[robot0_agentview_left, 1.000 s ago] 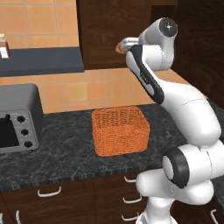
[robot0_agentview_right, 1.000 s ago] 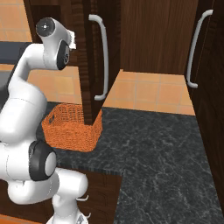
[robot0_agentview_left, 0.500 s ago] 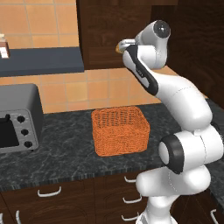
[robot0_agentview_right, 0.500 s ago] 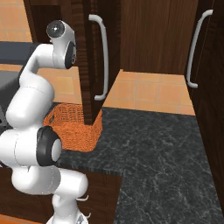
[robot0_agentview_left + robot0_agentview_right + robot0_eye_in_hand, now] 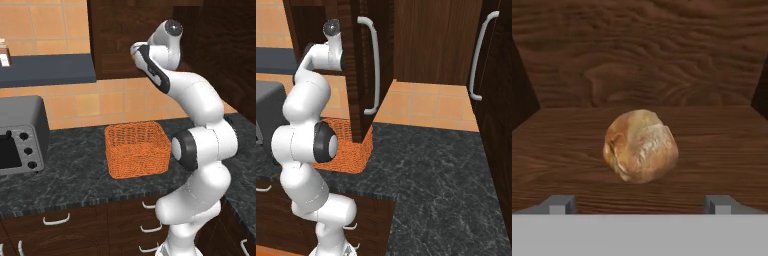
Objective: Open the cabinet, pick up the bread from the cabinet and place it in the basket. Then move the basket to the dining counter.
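Cabinet (image 5: 363, 60): tall, dark wood grain, door swung open, long silver bar handle (image 5: 374, 65) on its edge; interior shelf seen in the hand view.
Worktop (image 5: 70, 165): dark speckled stone, carrying a grey toaster oven (image 5: 20, 132) at left.
Basket (image 5: 136, 148): orange wicker, set on the worktop below the cabinet, nothing seen in it.
Bread (image 5: 640, 145): small tan rounded loaf, lying on the cabinet shelf, centred ahead of the jaws.
Gripper (image 5: 640, 204): jaws spread wide, wider than the loaf; nothing held or touched.
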Tool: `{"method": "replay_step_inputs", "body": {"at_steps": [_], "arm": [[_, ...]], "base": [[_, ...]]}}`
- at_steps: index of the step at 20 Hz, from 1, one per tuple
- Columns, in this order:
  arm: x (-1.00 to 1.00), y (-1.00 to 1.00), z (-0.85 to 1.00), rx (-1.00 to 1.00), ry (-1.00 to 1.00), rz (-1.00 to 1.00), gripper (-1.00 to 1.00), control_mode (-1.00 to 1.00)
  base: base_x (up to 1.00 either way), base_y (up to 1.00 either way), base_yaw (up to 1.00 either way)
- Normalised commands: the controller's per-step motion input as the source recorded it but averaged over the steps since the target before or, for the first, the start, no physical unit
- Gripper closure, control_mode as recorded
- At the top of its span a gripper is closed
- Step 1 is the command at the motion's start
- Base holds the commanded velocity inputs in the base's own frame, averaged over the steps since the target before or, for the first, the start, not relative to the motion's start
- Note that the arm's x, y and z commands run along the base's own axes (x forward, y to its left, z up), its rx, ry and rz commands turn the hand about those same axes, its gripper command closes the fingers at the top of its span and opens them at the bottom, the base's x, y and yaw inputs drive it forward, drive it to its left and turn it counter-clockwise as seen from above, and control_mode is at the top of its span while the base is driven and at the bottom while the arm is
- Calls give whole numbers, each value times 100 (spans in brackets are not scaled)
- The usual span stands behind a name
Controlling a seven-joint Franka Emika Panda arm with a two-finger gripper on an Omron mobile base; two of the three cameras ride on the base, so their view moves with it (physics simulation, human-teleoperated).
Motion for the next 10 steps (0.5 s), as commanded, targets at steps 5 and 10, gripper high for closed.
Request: {"method": "replay_step_inputs", "body": {"at_steps": [5, 10], "arm": [[50, 0, -10, -2, 5, 0, -100, -100], [54, 7, -17, -1, 1, 0, -100, -100]], "base": [[0, 0, 0], [0, 0, 0]]}}
